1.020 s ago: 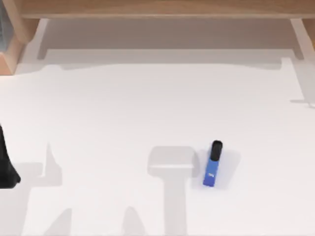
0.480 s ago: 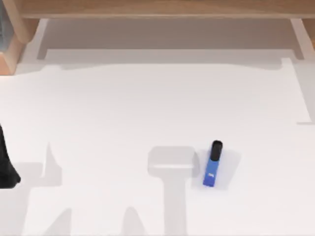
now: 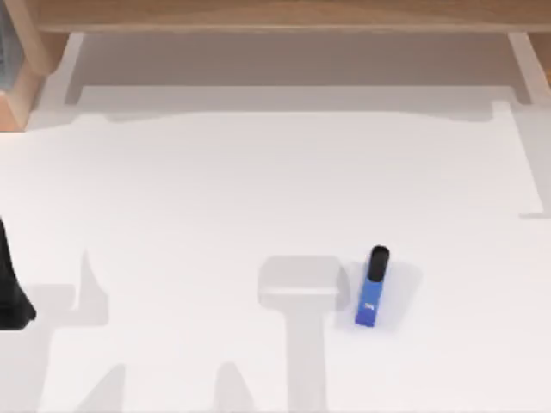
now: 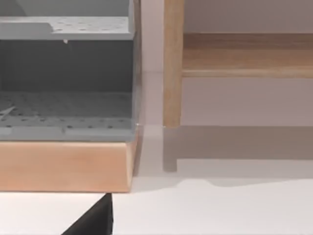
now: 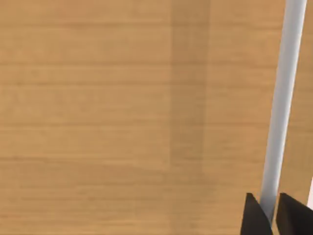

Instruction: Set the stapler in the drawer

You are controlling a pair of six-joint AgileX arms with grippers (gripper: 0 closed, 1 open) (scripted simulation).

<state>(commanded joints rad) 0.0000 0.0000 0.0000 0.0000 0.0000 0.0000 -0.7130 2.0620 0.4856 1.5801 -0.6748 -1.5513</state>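
The stapler (image 3: 372, 288), a slim blue bar with a black end, lies flat on the white table (image 3: 215, 189), right of centre and toward the front, with no gripper near it. In the right wrist view a wooden drawer front (image 5: 122, 122) sits close up, crossed by a pale handle bar (image 5: 281, 98). My right gripper (image 5: 273, 215) has its two black fingertips on either side of that bar, closed on it. My left arm (image 3: 10, 288) is parked at the table's left edge, far from the stapler.
A wooden cabinet (image 3: 275, 13) runs along the table's far edge. At the far left a grey perforated shelf unit (image 4: 63, 103) stands on a wooden base (image 4: 63, 166), beside an upright wooden post (image 4: 172, 63). Open white tabletop surrounds the stapler.
A shadow at the table's right edge shifted toward the front between the earliest frame and half a second ago, then held still. The stapler and the left arm have not moved.
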